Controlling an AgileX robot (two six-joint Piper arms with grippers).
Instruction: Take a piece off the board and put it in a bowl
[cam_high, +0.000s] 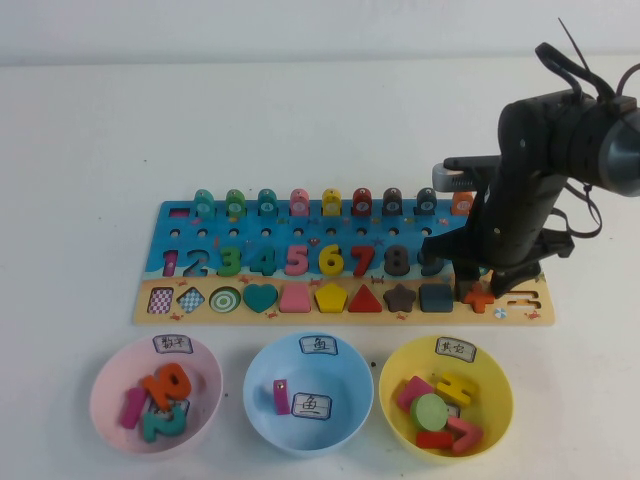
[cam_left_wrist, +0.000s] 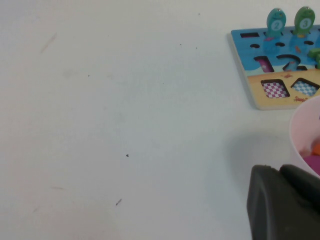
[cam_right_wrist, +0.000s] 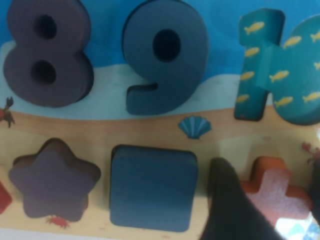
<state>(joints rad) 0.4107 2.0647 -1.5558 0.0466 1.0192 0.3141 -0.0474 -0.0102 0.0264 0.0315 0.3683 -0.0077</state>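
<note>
My high camera looks down from my own side and takes in the whole board (cam_high: 345, 262) and the three bowls in front of it. My right wrist camera sits very close over the board's right end, on the dark 8 (cam_right_wrist: 47, 50), the 9 (cam_right_wrist: 165, 55) and the orange-red plus piece (cam_right_wrist: 272, 192). My left wrist camera looks across bare bench (cam_left_wrist: 125, 125) at the board's left corner (cam_left_wrist: 280, 65).

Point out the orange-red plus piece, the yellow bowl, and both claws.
Orange-red plus piece (cam_right_wrist: 272, 187), right wrist view, its centre.
Yellow bowl (cam_high: 497, 385), high view, right rim.
Right claw (cam_high: 478, 290), high view, fingertips.
Left claw (cam_left_wrist: 285, 205), left wrist view, dark body.
</note>
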